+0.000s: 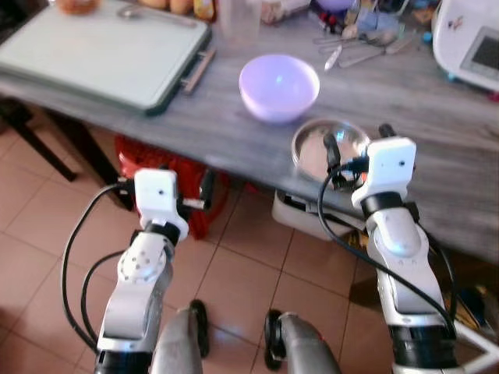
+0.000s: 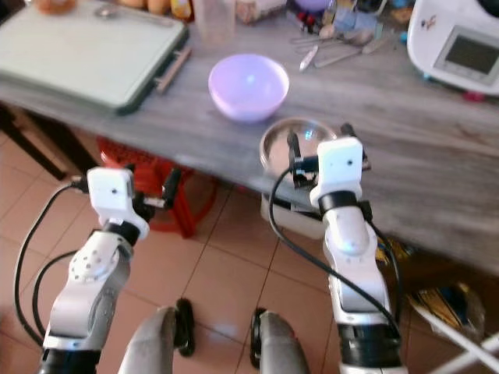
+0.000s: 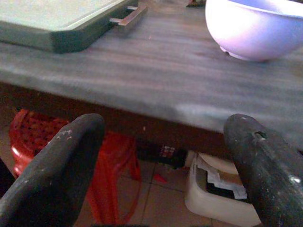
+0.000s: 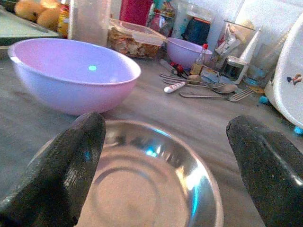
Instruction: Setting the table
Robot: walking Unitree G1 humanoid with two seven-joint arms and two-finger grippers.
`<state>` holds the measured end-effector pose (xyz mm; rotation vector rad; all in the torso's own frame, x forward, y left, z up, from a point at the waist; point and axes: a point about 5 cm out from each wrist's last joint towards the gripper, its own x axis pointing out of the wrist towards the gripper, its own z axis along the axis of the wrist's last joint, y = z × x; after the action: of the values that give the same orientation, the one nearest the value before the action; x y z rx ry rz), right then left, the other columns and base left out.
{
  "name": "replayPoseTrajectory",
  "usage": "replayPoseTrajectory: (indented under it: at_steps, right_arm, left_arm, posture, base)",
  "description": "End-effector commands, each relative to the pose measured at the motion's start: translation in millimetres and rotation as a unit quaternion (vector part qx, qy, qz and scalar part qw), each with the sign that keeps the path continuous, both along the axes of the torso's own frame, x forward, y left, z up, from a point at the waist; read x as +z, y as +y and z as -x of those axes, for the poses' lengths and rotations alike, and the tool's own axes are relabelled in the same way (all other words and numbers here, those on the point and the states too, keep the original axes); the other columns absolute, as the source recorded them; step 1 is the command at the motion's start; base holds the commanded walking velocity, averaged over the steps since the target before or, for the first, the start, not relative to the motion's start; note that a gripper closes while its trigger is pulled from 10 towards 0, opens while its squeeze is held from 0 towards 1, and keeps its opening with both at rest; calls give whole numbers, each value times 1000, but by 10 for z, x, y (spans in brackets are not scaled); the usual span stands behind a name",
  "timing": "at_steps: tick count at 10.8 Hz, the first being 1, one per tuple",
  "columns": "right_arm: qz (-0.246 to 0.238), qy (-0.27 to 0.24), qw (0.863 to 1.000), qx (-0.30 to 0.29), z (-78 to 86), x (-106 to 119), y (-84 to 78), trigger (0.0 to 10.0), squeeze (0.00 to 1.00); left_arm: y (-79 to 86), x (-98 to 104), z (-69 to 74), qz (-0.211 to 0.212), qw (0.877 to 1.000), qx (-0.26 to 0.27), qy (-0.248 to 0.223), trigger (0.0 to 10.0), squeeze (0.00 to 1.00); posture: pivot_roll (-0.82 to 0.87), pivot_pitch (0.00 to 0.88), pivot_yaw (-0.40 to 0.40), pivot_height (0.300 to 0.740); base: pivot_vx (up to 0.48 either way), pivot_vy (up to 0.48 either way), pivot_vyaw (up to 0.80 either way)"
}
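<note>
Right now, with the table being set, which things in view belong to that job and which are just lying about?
For the job:
- steel bowl, below the open right gripper's fingers
- lilac bowl just behind it
- cutlery farther back

Lying about:
- green cutting board
- white appliance
- red stool under the table
- left gripper, open, short of the table edge

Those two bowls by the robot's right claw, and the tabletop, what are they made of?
The steel bowl below the right gripper's open fingers looks like polished metal: silvery with mirror-like glints. The lilac bowl behind it seems plastic or melamine: opaque, smooth, with a soft sheen; glazed ceramic is possible. The table looks like grey wood or laminate, matte with streaky grain.
</note>
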<state>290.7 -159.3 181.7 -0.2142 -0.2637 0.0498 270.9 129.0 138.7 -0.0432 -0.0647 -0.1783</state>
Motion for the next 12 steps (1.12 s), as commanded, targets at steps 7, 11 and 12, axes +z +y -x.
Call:
replayPoseTrajectory:
  at_steps: [7, 11, 12]
  right_arm:
    - [-14, 36, 998, -55, -7, -155, -119, 10000, 0]
    - [-64, 76, 994, -47, 95, -343, -139, 10000, 0]
    - [-58, 77, 995, -35, 187, -363, -167, 10000, 0]
  left_arm:
    - [-7, -58, 17, -5, 1000, -7, 10, 10000, 0]
    - [-5, -87, 38, -8, 1000, -3, 12, 10000, 0]
    - [20, -56, 28, -8, 1000, 9, 2, 10000, 0]
  posture:
    - [-46, 179, -15, 740]
    - [-52, 179, -17, 740]
    - [-50, 178, -17, 740]
  base:
    - [-282, 0, 0]
    - [-258, 0, 0]
    - [-244, 0, 0]
